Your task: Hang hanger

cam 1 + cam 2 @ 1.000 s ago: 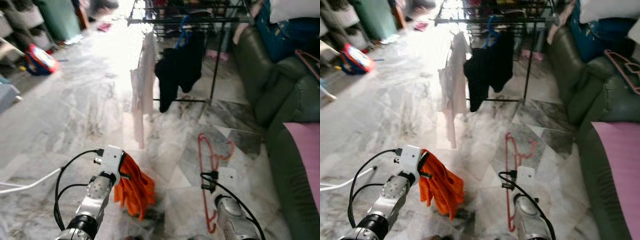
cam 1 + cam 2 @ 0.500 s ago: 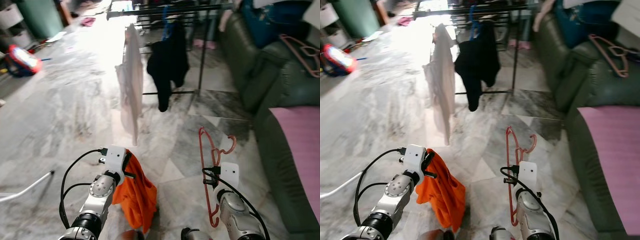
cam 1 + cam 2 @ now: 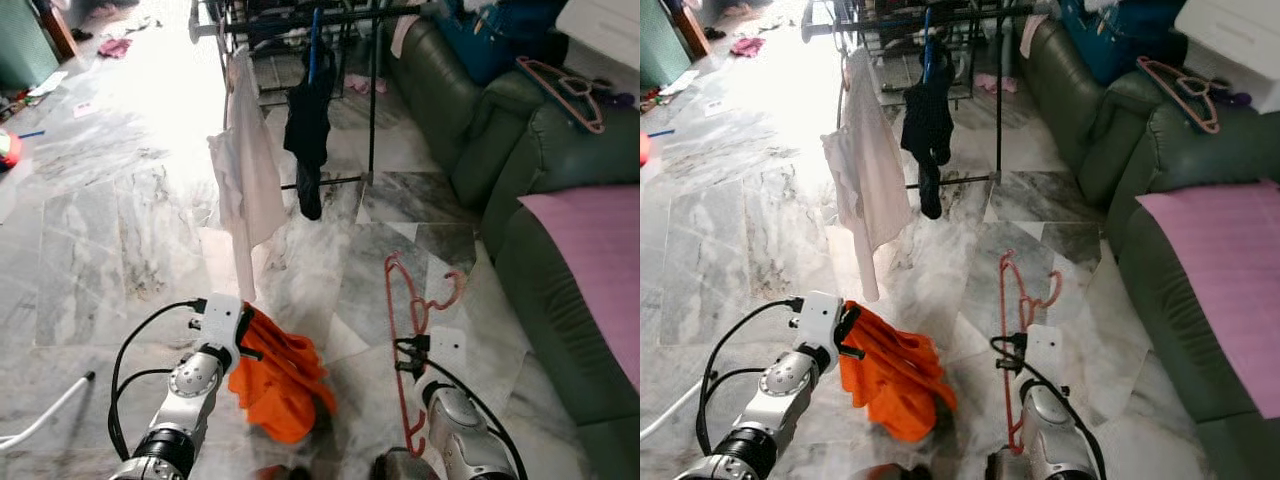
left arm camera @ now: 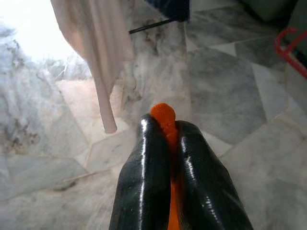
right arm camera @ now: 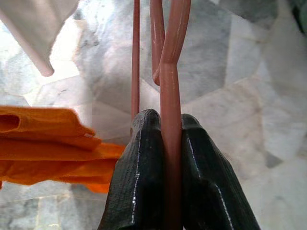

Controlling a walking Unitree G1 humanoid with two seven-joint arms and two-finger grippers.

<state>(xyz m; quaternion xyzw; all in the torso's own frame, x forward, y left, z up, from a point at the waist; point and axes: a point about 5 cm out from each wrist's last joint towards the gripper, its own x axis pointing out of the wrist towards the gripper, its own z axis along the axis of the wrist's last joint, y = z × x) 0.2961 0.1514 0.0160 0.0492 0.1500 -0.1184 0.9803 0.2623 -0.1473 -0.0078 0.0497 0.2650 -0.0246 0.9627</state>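
Red plastic, one hanger (image 5: 171,96) is clamped upright between the closed jaws of the right gripper (image 5: 165,143), while one orange cloth (image 3: 280,375) is pinched in the closed left gripper (image 4: 165,139), two garments hung ahead.

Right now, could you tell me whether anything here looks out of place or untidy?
Yes. A pink plastic hanger lies on the arm of the dark green sofa instead of on the black drying rack, and small items are scattered on the marble floor at far left, including a pink cloth.
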